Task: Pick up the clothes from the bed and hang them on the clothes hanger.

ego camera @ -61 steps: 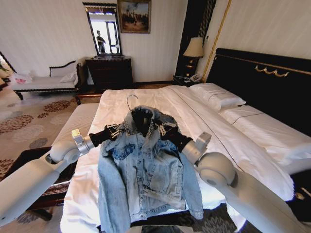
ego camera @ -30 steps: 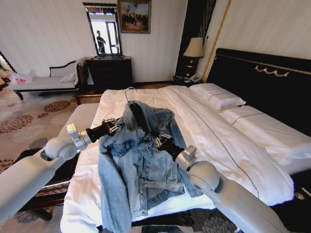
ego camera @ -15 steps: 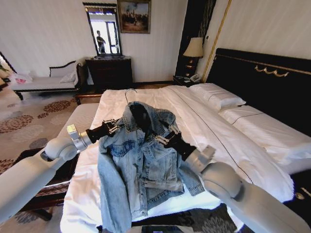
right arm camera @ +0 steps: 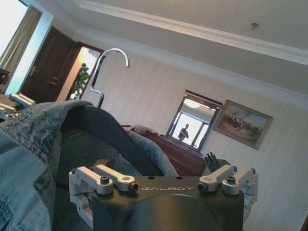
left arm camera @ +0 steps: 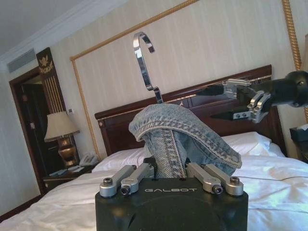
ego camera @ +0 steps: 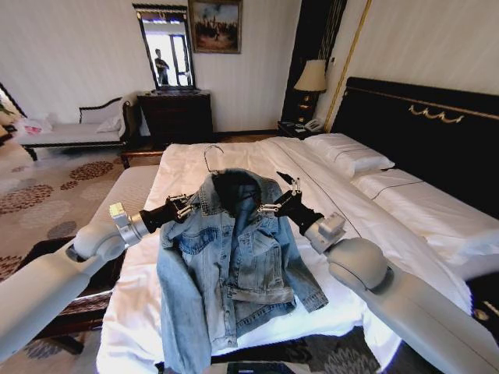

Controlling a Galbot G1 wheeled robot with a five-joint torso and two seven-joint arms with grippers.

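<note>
Denim jacket (ego camera: 234,265) hanging on the clothes hanger (ego camera: 209,158) above the bed (ego camera: 327,210)

The left gripper (ego camera: 181,207) is clamping the jacket's stitched collar beside the silver hook, while faded blue cloth is draping over the white sheets near the foot edge. The right gripper (ego camera: 282,193) is hovering just beside the other shoulder, fingers spread and holding nothing. "GALBOT" is reading on both wrist housings. Smooth bedding is lying bare toward the pillows (ego camera: 347,153) and black headboard (ego camera: 425,132).

Pretty big bed (ego camera: 335,210) here, white sheets, dark frame, tall black headboard (ego camera: 421,125) with gold trim. Two white pillows (ego camera: 347,153) sit up at the headboard end. A padded bench (ego camera: 129,191) sits along the foot edge.
</note>
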